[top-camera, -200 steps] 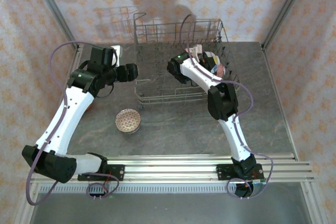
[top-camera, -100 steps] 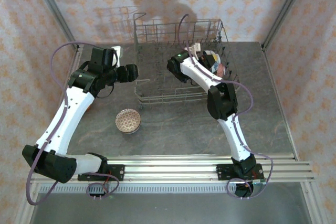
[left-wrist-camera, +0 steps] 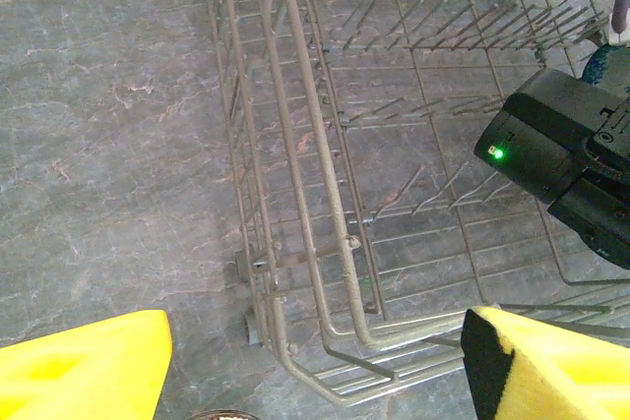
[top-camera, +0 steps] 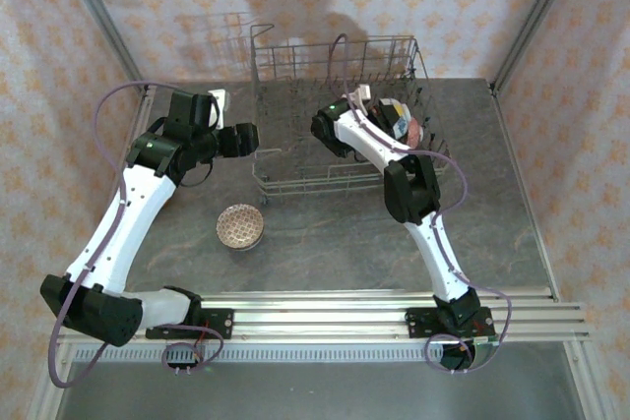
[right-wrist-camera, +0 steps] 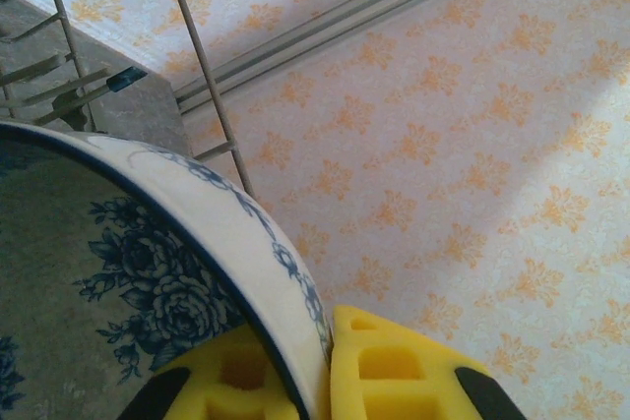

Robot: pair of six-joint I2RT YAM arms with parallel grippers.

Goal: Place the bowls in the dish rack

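Right pincer is clamped on the rim of a white ceramic bowl with blue flowers. Left pincer gapes wide just beside the grey wire dish rack

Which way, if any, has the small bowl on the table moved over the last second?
No, it has not moved. The bowl lies in the same spot, just in front of the rack's near left corner.
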